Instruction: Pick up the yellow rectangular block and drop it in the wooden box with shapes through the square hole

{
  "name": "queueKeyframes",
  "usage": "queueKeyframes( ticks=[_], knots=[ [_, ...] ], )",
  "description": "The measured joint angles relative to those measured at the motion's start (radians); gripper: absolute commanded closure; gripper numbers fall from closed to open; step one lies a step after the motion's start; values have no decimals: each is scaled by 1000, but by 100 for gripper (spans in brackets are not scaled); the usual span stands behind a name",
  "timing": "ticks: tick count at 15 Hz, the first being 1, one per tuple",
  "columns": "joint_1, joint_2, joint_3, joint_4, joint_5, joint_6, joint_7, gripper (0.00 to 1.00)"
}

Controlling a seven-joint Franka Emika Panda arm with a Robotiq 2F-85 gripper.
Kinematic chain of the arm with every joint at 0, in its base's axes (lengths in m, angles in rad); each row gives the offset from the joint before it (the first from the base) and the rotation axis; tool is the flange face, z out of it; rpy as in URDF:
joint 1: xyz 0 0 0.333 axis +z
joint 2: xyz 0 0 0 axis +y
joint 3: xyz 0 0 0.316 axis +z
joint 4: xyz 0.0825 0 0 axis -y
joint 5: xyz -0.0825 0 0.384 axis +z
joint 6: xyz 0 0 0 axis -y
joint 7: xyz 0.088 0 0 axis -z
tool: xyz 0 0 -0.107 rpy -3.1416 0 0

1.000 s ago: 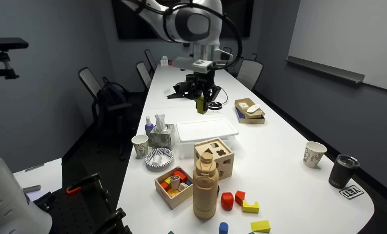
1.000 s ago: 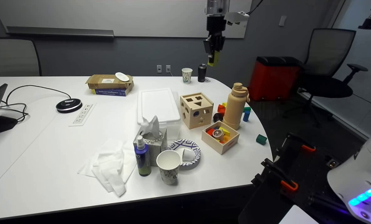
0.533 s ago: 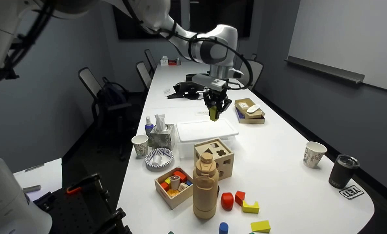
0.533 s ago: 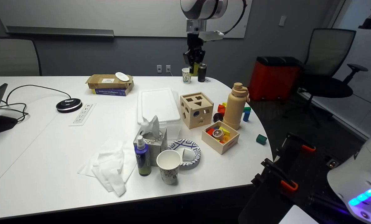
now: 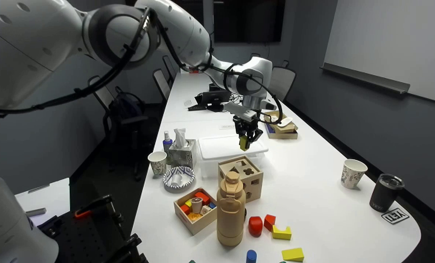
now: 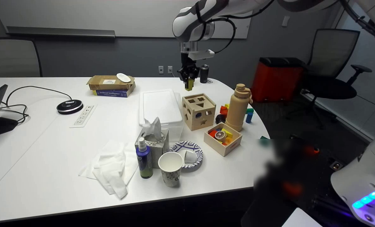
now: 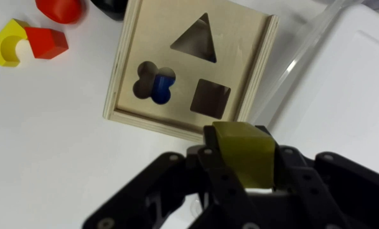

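"Hanging near the box (image 7: 186, 71), why is the yellow block (image 7: 247, 157) held by its sides?"

"Clamped there, the gripper (image 7: 238, 135) leaves the lower end bare, likely for the square hole (image 7: 210, 99)."

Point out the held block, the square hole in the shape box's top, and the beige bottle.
Held block (image 7: 247, 159): wrist view, on the larger of its two visible faces.
Square hole (image 7: 210, 99): wrist view, middle of the dark opening.
Beige bottle (image 6: 237, 109): an exterior view, on the middle of its body.
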Motion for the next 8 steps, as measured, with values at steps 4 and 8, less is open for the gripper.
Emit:
queueKeyframes(
  ticks=[4,8],
  knots=[
    [0,67,-5,85,-1,-72,83,92],
    [-1,112,-10,143,-1,-130,146,92]
  ],
)
